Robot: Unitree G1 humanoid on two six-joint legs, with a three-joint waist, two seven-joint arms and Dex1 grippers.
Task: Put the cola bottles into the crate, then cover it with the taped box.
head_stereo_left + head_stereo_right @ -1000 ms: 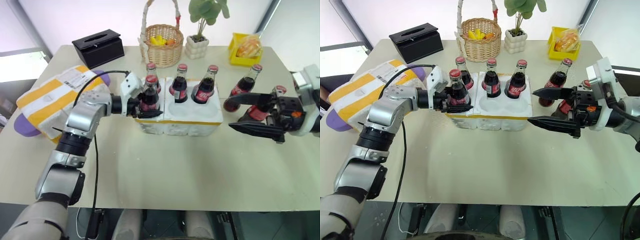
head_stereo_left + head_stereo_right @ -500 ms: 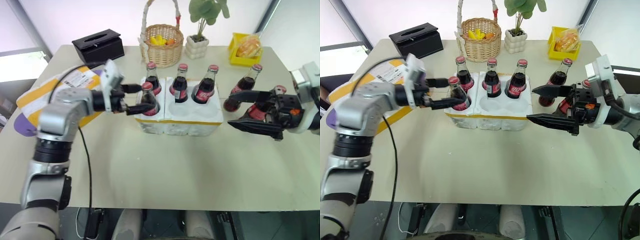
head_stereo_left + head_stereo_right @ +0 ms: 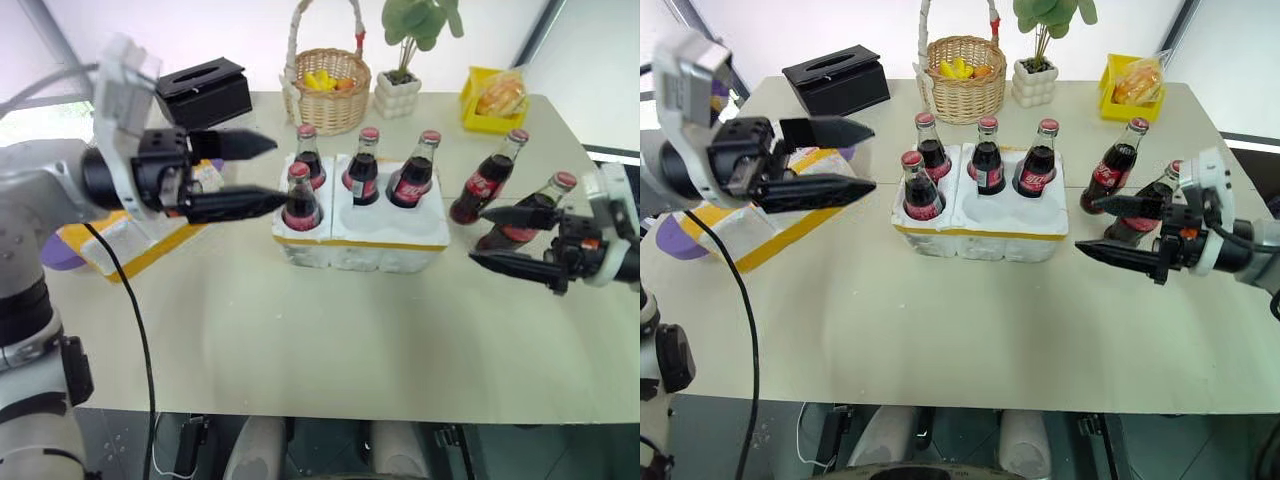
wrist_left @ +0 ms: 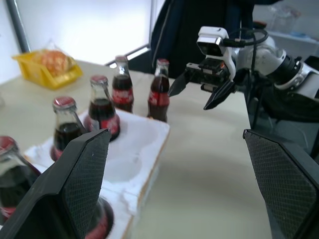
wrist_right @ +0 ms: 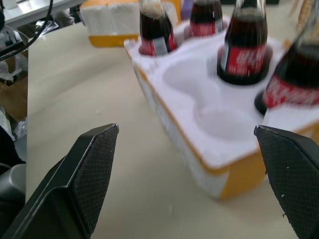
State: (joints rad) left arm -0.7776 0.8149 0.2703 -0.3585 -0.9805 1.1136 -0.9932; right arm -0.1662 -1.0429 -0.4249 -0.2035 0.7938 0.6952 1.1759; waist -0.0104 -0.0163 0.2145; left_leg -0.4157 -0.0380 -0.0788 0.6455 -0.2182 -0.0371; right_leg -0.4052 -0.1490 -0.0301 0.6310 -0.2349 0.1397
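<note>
Grippers both gape wide and empty, left gripper [image 3: 240, 175] beside the white foam crate [image 3: 360, 240] holding four glass cola bottles [image 3: 362, 178], right gripper [image 3: 500, 238] seemingly just short of two bottles on the table [image 3: 300, 340].

Six cola bottles [image 3: 987, 158], one crate [image 3: 980, 237].

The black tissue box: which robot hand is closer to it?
Left. The left gripper hangs just in front of the black tissue box; the right gripper is across the table, by two cola bottles.
</note>
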